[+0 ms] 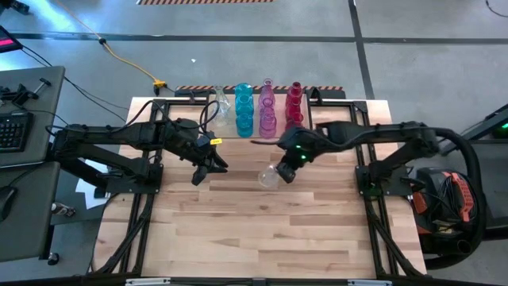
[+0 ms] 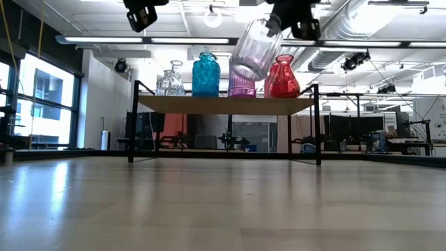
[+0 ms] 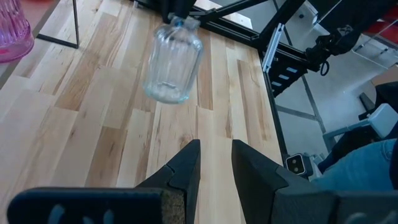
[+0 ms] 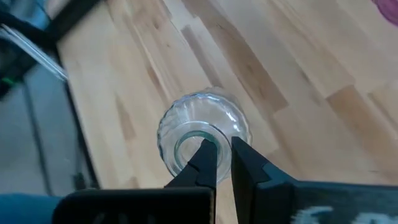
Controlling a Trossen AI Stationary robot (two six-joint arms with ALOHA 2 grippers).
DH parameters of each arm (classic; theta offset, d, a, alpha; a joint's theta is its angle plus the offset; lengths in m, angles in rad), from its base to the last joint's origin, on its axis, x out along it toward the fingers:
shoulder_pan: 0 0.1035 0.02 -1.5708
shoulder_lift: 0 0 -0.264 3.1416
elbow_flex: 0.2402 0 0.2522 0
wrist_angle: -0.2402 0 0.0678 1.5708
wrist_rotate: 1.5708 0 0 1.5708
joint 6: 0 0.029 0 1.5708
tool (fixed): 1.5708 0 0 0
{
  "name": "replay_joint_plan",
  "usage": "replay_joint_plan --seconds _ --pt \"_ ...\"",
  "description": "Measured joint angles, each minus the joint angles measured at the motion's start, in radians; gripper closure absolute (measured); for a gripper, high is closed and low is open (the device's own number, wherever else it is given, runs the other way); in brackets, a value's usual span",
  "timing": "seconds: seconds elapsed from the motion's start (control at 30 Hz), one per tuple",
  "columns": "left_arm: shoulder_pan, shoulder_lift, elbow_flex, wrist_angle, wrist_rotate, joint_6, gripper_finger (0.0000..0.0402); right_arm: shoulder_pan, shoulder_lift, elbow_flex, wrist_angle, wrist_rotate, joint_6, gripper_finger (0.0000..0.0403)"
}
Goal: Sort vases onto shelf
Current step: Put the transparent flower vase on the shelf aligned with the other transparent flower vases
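High view: the right pincer (image 1: pixel 283 172) is clamped on the rim of a clear vase (image 1: pixel 268 176), one finger inside the mouth and one outside, as the right wrist view shows. That vase hangs tilted in the air above the worktop (image 1: pixel 262 230), in front of the shelf (image 1: pixel 317 119) and apart from it. On the shelf stand the other vases in a row: clear (image 1: pixel 221 103), teal (image 1: pixel 244 110), pink (image 1: pixel 267 107) and red (image 1: pixel 294 103). The low view shows them upright on the light wood top with its thin black legs.

The left pincer (image 1: pixel 203 169) hovers near the shelf's left part, over bare wood, fingers slightly apart and holding nothing; its wrist view looks across at the held vase.

The worktop is pale butcher-block planks in a black metal frame, bare in front of the shelf. Around it lies a grey concrete floor with dark seams, a yellow cable (image 1: pixel 131 63) running across it and striped hazard tape (image 1: pixel 206 1) at the far edge. A desk with a keyboard (image 1: pixel 13 131) stands left of the worktop. The low view shows an open industrial room behind: large windows at left, ceiling lights, exposed ducts and desks.
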Motion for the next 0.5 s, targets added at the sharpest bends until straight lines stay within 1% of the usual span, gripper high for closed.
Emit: replay_joint_plan --seconds 0.17,0.27,0.4,0.5 --pt "0.000 0.000 0.000 0.000 0.000 0.000 0.0321 -0.006 0.146 0.171 -0.159 0.029 -0.094 0.0403" --pt "0.000 0.000 0.000 -0.001 0.000 0.000 0.0321 -0.007 0.223 0.244 -0.181 0.030 -0.141 0.0403" --pt "-0.001 0.000 0.000 -0.031 0.009 0.000 0.0321 0.001 0.302 0.296 -0.177 0.035 -0.194 0.0403" --pt "-0.008 0.000 0.000 -0.079 0.022 0.000 0.0321 0.015 0.344 0.299 -0.176 0.085 -0.221 0.0403"
